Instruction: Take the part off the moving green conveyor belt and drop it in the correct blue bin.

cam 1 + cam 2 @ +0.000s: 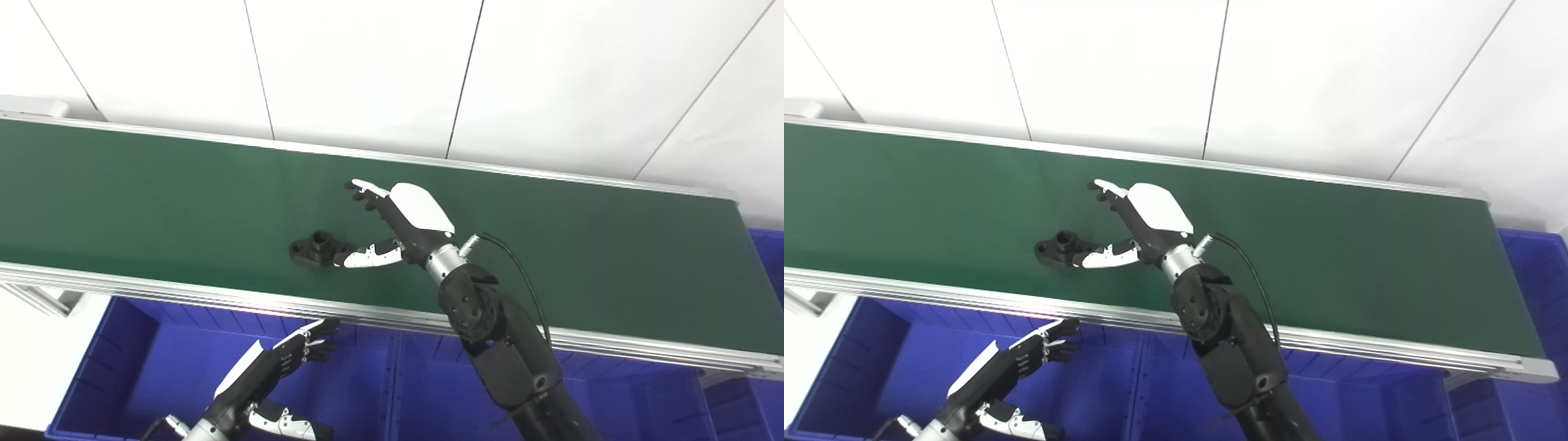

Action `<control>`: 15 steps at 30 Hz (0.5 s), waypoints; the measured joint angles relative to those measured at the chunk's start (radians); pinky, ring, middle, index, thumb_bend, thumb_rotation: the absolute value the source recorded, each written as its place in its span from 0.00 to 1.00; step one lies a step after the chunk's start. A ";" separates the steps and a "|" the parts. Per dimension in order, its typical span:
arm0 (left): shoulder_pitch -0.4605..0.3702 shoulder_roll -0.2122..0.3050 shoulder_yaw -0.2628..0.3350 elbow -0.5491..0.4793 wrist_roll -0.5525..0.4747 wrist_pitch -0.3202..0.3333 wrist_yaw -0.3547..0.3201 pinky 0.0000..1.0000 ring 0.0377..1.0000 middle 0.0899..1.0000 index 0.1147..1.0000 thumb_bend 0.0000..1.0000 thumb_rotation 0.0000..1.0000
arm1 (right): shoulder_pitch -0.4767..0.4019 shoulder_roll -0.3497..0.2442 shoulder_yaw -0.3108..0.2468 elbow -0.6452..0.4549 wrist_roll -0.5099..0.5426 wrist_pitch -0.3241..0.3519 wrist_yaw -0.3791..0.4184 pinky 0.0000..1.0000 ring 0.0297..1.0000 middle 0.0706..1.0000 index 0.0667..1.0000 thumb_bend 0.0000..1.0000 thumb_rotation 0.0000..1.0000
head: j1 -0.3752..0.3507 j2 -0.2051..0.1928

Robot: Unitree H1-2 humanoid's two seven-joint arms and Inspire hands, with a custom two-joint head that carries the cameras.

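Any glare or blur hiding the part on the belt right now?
Left eye view: black part sharp against the matte green belt, no glare; bright sheen only on the near rail. Right eye view: same, right hand crisp, white wall near overexposed.

A dark green conveyor belt (153,202) runs across the view between silver aluminium side rails (184,291). One thing lies directly on it: a black flanged part (313,248) with a raised round hub and what seem to be bolt holes in its lobes, sitting near the belt's front rail.
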 measured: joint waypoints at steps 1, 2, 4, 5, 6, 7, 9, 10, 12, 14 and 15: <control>0.002 0.000 -0.001 0.000 0.000 0.000 0.002 0.79 0.83 0.90 0.86 0.69 0.17 | -0.003 0.000 0.006 0.010 -0.001 0.000 -0.001 0.71 0.80 0.85 0.89 0.78 0.36 | 0.000 0.000; 0.004 0.000 -0.002 -0.001 0.000 0.000 0.004 0.79 0.83 0.90 0.86 0.69 0.17 | -0.007 0.002 0.012 0.023 -0.001 0.000 -0.004 0.72 0.80 0.85 0.89 0.78 0.36 | 0.002 0.002; 0.010 0.000 -0.007 -0.003 0.005 0.000 0.013 0.79 0.83 0.90 0.86 0.69 0.19 | -0.011 0.004 0.024 0.045 -0.003 0.000 -0.012 0.72 0.80 0.84 0.89 0.79 0.36 | 0.003 0.003; 0.012 0.000 -0.010 -0.004 0.010 0.000 0.018 0.79 0.83 0.90 0.86 0.69 0.19 | -0.014 0.005 0.031 0.061 -0.005 -0.001 -0.017 0.71 0.79 0.84 0.88 0.80 0.35 | 0.006 0.005; 0.014 0.000 -0.013 -0.005 0.018 0.000 0.025 0.79 0.83 0.90 0.86 0.69 0.19 | -0.016 0.005 0.039 0.075 -0.008 -0.001 -0.022 0.71 0.79 0.83 0.88 0.80 0.34 | 0.006 0.005; 0.015 0.000 -0.017 -0.006 0.020 0.000 0.030 0.79 0.83 0.90 0.86 0.69 0.19 | -0.017 0.006 0.046 0.091 -0.011 -0.001 -0.032 0.71 0.79 0.83 0.88 0.80 0.33 | 0.009 0.006; 0.017 0.000 -0.024 -0.014 0.023 0.000 0.042 0.79 0.82 0.90 0.86 0.68 0.19 | -0.019 0.006 0.064 0.121 -0.025 -0.003 -0.049 0.70 0.79 0.83 0.88 0.81 0.32 | 0.012 0.011; 0.020 0.001 -0.028 -0.021 0.026 0.000 0.048 0.79 0.82 0.90 0.86 0.68 0.19 | -0.021 0.006 0.068 0.127 -0.028 -0.004 -0.064 0.70 0.79 0.83 0.87 0.81 0.30 | 0.014 0.012; 0.021 0.002 -0.036 -0.031 0.040 0.000 0.062 0.78 0.82 0.89 0.86 0.68 0.20 | -0.030 0.005 0.078 0.142 -0.032 -0.007 -0.077 0.70 0.78 0.83 0.87 0.81 0.29 | 0.014 0.015; 0.021 0.007 -0.047 -0.034 0.045 0.000 0.080 0.78 0.82 0.89 0.86 0.68 0.19 | -0.039 0.004 0.086 0.160 -0.034 -0.018 -0.089 0.69 0.78 0.82 0.86 0.80 0.25 | 0.014 0.020; 0.021 0.010 -0.051 -0.034 0.047 0.000 0.089 0.78 0.82 0.89 0.86 0.68 0.19 | -0.044 0.003 0.090 0.168 -0.034 -0.022 -0.095 0.68 0.77 0.81 0.86 0.79 0.23 | 0.015 0.024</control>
